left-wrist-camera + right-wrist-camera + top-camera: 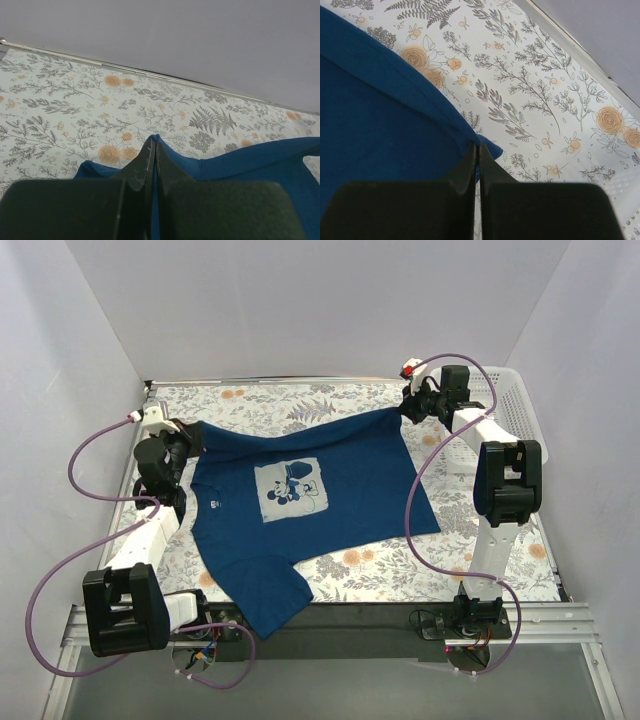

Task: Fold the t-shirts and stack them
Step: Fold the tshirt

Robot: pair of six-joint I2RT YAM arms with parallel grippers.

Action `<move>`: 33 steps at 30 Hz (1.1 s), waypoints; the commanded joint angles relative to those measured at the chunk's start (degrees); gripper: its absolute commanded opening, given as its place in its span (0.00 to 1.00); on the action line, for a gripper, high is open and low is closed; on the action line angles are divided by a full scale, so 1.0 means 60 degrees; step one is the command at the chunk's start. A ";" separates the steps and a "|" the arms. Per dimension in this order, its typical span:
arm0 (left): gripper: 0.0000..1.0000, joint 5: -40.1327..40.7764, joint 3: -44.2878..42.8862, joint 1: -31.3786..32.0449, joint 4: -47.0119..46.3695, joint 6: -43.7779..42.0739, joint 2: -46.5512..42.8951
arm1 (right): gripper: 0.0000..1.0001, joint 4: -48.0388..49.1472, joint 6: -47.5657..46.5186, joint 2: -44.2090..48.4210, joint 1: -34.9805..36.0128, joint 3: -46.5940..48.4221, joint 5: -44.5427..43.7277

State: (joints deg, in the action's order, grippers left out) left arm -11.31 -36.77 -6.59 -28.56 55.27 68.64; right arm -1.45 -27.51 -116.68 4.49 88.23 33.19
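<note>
A navy blue t-shirt (330,490) with a pale square mouse print (289,489) lies spread on the floral table cloth, neck to the left, one sleeve hanging over the near edge. My left gripper (190,440) is shut on the shirt's far left sleeve; blue cloth (225,162) is pinched between its fingers (145,165). My right gripper (408,410) is shut on the shirt's far right hem corner (487,145), which shows between its fingers (492,165). The far edge of the shirt runs stretched between the two grippers.
A white lattice basket (515,405) stands at the far right beside the right arm. The floral cloth (270,405) covers the table to the back wall. A dark bar (350,615) runs along the near edge. Purple cables loop off both arms.
</note>
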 commanded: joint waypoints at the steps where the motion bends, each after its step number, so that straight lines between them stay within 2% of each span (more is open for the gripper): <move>1: 0.00 -0.0122 0.0050 -0.0030 0.0130 0.0047 -0.0337 | 0.01 0.0491 0.0058 0.0668 -0.0075 -0.0158 0.0152; 16: 0.00 -0.0429 0.0445 -0.0030 0.0555 0.0296 -0.1288 | 0.01 0.0506 0.0058 0.0741 -0.0119 -0.0378 0.0020; 33: 0.00 -0.0605 0.0782 0.0000 0.0863 0.0413 -0.1713 | 0.01 0.0506 0.0102 0.0770 -0.0133 -0.0481 -0.0053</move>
State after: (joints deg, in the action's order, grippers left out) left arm -14.41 -32.34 -6.59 -23.70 57.91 60.45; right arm -0.43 -27.16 -114.78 4.08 85.25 32.97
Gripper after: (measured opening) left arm 0.015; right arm 0.021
